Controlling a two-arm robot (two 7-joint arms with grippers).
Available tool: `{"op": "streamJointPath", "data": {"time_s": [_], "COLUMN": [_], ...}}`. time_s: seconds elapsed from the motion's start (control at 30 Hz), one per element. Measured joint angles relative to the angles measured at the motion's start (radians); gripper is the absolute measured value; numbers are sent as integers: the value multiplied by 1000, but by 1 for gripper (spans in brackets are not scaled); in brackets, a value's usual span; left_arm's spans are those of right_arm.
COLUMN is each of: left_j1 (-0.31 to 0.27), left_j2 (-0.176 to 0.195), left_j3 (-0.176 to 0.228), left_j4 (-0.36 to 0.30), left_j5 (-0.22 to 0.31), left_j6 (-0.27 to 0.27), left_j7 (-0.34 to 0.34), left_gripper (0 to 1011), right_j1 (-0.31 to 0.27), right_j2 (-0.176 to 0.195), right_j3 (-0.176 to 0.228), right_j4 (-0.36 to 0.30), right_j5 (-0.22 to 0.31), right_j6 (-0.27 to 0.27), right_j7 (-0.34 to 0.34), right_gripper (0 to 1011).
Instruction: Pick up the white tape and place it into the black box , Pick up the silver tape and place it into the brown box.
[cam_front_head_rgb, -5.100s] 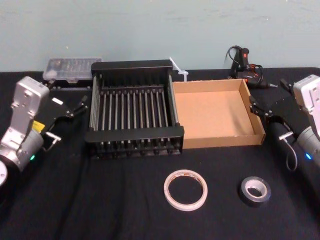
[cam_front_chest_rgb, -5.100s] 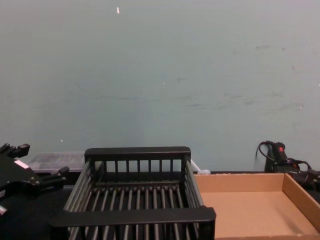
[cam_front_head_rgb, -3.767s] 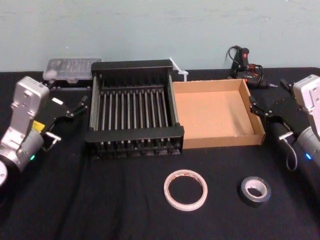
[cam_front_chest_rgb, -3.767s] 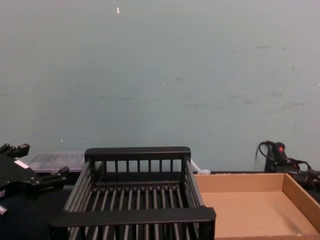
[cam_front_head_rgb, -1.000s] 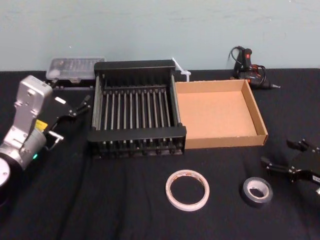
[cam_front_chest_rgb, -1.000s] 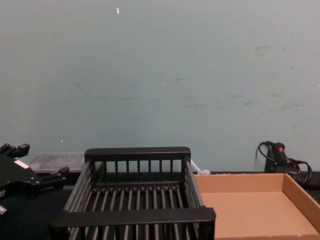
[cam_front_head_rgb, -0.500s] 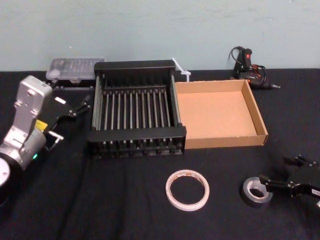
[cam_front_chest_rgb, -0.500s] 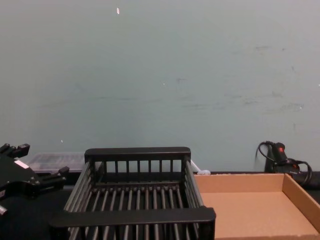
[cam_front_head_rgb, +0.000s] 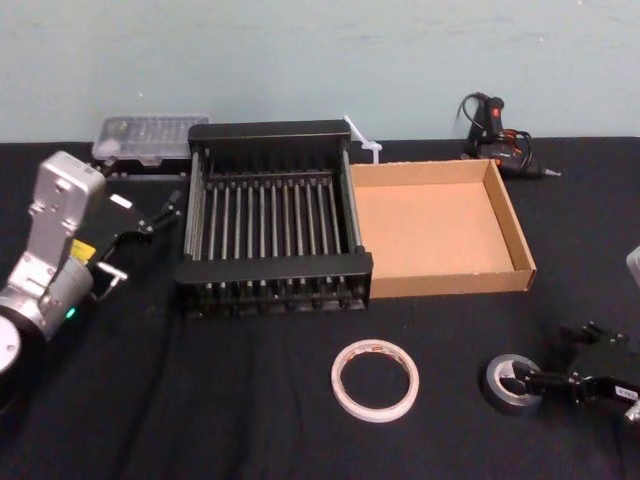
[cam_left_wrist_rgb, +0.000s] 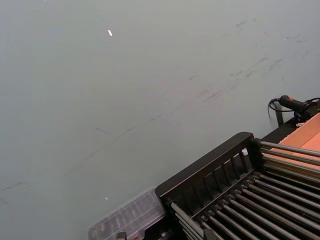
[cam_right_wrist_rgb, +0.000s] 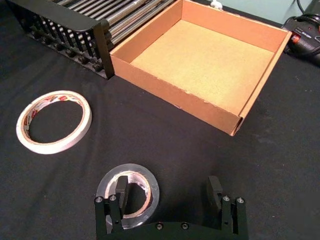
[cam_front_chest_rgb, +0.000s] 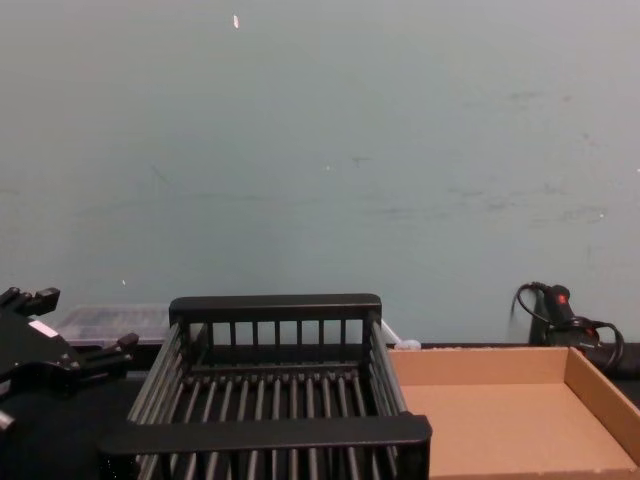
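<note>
The silver tape (cam_front_head_rgb: 507, 386) lies flat on the black cloth at the front right. My right gripper (cam_front_head_rgb: 556, 358) is open and low over it. One finger (cam_right_wrist_rgb: 121, 188) is above the roll's hole (cam_right_wrist_rgb: 129, 187), the other (cam_right_wrist_rgb: 215, 191) above the cloth. The white tape (cam_front_head_rgb: 375, 380) lies flat to its left (cam_right_wrist_rgb: 54, 121), untouched. Behind them the black box (cam_front_head_rgb: 275, 268) and the brown box (cam_front_head_rgb: 450, 282) stand side by side, both holding nothing. My left gripper (cam_front_head_rgb: 150, 212) hangs open to the left of the black box (cam_front_chest_rgb: 270, 432).
A clear plastic case (cam_front_head_rgb: 150, 135) sits behind the black box at the back left. A black tool with a cable (cam_front_head_rgb: 495, 135) lies at the back right behind the brown box (cam_right_wrist_rgb: 165, 87). A white plastic piece (cam_front_head_rgb: 362, 140) sticks out behind the two boxes.
My right gripper has moved toward the front and down to above the silver tape, so one finger is now above its hole. The left arm and the white tape have not moved.
</note>
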Motion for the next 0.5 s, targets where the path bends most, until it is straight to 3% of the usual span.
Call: {"op": "streamJointPath", "data": {"time_s": [0.5], "left_j1": [0], "left_j2": [0], "left_j3": [0], "left_j4": [0], "left_j5": [0], "left_j6": [0], "left_j7": [0], "left_gripper": [1001], "right_j1": [32], "right_j2": [-12], "right_j3": [-31], "right_j4": [27], "right_j5": [0], "right_j6": [14], "right_j7": [-1], "right_gripper": [1000]}}
